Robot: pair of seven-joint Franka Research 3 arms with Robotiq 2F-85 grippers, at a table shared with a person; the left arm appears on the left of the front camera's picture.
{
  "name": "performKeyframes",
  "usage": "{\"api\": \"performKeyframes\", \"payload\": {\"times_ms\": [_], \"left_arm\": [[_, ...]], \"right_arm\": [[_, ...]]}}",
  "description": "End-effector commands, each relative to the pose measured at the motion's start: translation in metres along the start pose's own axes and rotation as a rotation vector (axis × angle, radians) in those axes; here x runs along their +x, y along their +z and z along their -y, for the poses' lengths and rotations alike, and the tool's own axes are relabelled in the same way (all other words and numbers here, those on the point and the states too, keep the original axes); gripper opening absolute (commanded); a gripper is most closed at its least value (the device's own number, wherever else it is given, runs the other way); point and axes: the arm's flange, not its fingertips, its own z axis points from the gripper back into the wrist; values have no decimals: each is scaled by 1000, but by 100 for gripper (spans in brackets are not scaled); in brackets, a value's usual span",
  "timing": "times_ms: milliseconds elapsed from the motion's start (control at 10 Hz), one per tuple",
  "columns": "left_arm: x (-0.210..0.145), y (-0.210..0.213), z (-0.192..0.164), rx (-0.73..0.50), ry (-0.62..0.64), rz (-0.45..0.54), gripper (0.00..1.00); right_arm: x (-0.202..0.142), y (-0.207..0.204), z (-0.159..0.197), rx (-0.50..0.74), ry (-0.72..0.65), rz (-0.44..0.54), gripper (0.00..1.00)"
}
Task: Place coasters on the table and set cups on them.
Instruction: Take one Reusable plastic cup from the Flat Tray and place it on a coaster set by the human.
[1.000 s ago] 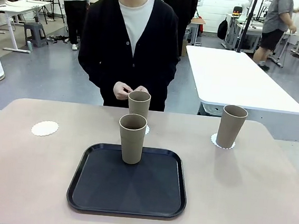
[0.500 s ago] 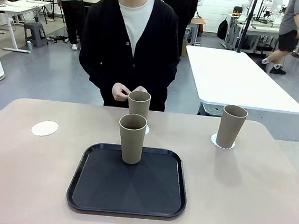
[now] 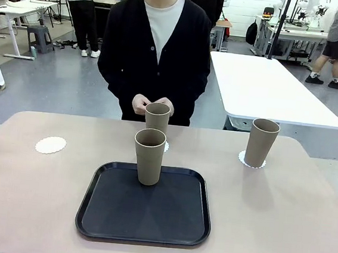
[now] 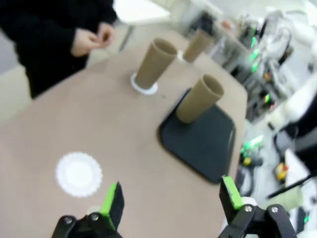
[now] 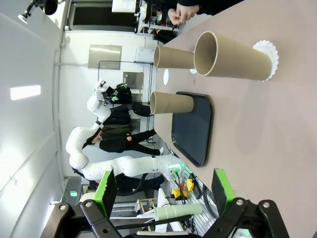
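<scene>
The left gripper (image 4: 171, 196) and right gripper (image 5: 163, 184) gape empty; the tall cup (image 3: 149, 156) on the black tray (image 3: 148, 214) could topple if a finger clips its rim

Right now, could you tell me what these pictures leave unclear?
- Front view: middle coaster, mostly hidden behind the cup on the tray.
- Front view: whether the person's hands hold anything, too small to tell.
- Left wrist view: the lone coaster, edge pattern blurred.
</scene>
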Motion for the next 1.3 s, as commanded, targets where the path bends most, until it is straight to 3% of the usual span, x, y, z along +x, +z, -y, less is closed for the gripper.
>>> {"api": "performKeyframes", "payload": {"times_ms": [0, 200, 400, 500, 800, 1200], "left_arm": [[-3, -56, 28, 71, -179, -133, 100], [14, -100, 48, 113, -293, -262, 100], [25, -135, 65, 98, -365, -302, 100], [30, -153, 73, 154, -412, -285, 100], [38, -199, 90, 97, -501, -337, 100], [52, -244, 83, 191, -593, -365, 100]], "right_arm": [[0, 1, 0, 1, 0, 5, 100], [0, 1, 0, 1, 0, 5, 100], [0, 1, 0, 1, 0, 5, 100], [0, 1, 0, 1, 0, 5, 100], [0, 1, 0, 1, 0, 5, 100], [0, 1, 0, 1, 0, 5, 100]]}}
